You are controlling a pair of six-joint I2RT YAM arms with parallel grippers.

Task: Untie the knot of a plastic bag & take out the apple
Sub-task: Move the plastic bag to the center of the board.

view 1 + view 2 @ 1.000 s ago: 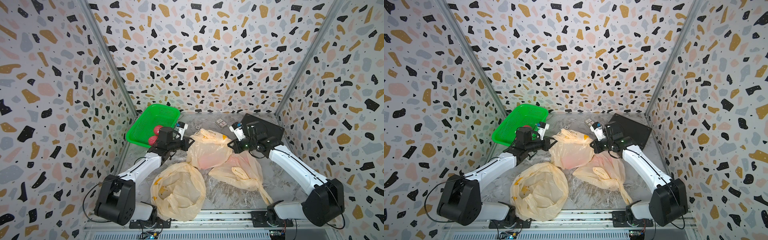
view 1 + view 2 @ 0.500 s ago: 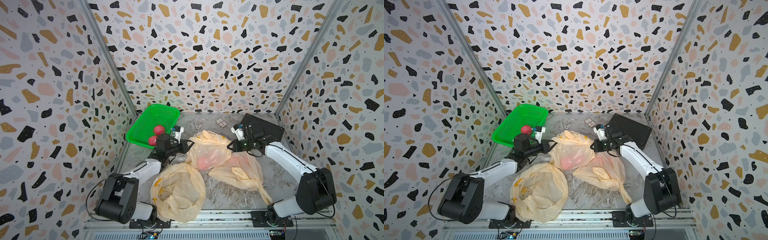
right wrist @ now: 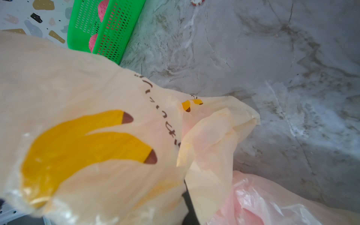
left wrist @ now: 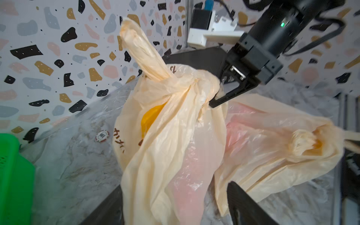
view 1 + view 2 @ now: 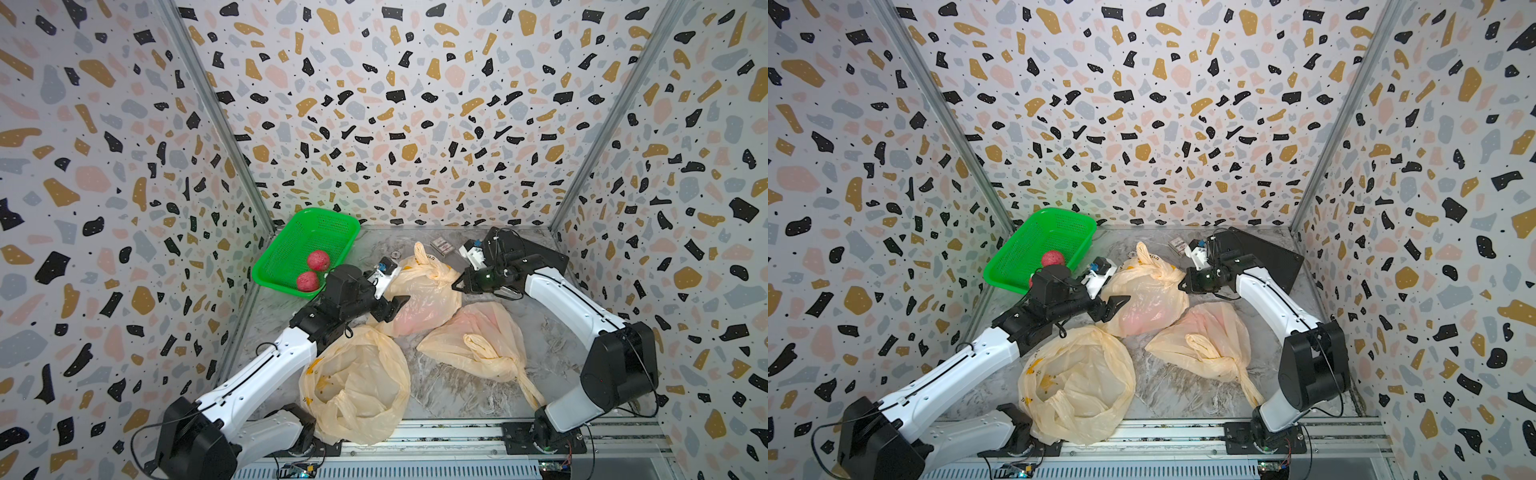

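Fig.: I had the R pincer [image 5: 458, 286] pinching the knot [image 5: 441, 272] to anchor it. L pincer [image 5: 392, 306] was spread, empty, against the bag [image 5: 424, 291], prob. to regrip. Apple [image 5: 405, 320] sat inside, pink thru plastic, on the desk [image 5: 449, 395].

I count one green basket [image 5: 299, 239]. In it lie two red apples, the first apple [image 5: 318, 260] at its middle and the second apple [image 5: 307, 281] against its wall. Plastic bags are three: a knotted bag [image 5: 419, 291] just beside the basket, a second knotted bag [image 5: 473, 332] farther from it, and an open bag [image 5: 357, 386], also apart from it. One poker chip [image 4: 102, 135] and one small pack [image 5: 441, 247] lie near the basket; one black board [image 5: 1271, 255] is well apart from it. Robot arms are two, the left arm [image 5: 270, 365] and the right arm [image 5: 569, 307].
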